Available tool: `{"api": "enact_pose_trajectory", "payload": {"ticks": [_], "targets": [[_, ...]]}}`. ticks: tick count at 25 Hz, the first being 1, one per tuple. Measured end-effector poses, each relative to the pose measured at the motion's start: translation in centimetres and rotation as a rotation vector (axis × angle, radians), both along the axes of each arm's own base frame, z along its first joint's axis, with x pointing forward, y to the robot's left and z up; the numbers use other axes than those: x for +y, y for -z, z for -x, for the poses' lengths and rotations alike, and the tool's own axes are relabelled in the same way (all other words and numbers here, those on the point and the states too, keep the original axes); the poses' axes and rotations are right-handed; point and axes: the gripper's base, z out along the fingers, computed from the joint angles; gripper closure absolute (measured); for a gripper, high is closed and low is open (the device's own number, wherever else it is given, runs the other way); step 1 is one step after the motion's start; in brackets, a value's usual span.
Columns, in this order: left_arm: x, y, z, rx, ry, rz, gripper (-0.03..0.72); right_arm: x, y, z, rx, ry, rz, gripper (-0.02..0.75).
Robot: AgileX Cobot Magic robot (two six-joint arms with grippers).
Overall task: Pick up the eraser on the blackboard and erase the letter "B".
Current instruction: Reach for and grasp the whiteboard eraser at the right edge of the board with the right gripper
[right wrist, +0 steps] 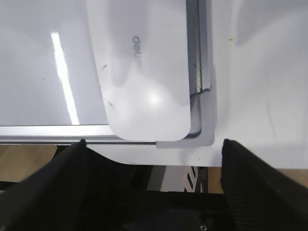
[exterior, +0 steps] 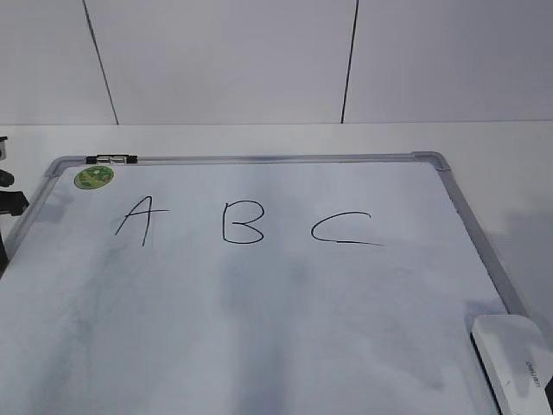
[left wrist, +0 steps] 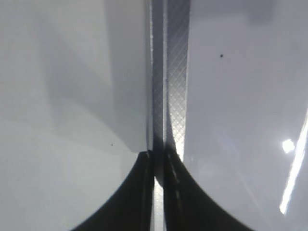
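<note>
The blackboard (exterior: 259,328) is a white dry-erase board with a grey frame, lying flat. The black letter "B" (exterior: 242,222) is in its upper middle. The white eraser (exterior: 514,363) lies on the board's near right corner. It also shows in the right wrist view (right wrist: 139,67), with grey lettering on top. My right gripper (right wrist: 154,142) is open and empty, just short of the eraser's near end, over the board's edge. My left gripper (left wrist: 156,154) is shut and empty, above the board's grey frame (left wrist: 171,72). Only dark parts of the left arm (exterior: 9,203) show in the exterior view.
A black "A" (exterior: 136,218) stands left of the B and a black "C" (exterior: 344,229) right of it. A round green sticker (exterior: 93,177) and a small black clip (exterior: 111,159) sit at the far left corner. The white table (right wrist: 260,86) ends just below the board.
</note>
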Motion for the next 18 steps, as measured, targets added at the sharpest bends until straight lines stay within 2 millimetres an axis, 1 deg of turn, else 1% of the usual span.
{"api": "enact_pose_trajectory", "payload": {"ticks": [3,8,12,18], "targets": [[0.0,0.0,0.0,0.000,-0.001,0.001,0.675,0.3,0.4,-0.8,-0.001,-0.027,0.012,0.085],[0.0,0.0,0.0,0.000,-0.001,0.001,0.675,1.1,0.3,-3.1,-0.034,-0.092,0.061,0.085],[0.0,0.0,0.0,0.000,-0.001,0.001,0.675,1.9,1.4,-4.1,0.011,-0.118,0.083,0.085],[0.0,0.0,0.0,0.002,-0.001,0.002,0.675,2.7,2.9,-5.1,0.047,-0.132,0.101,0.085]]}}
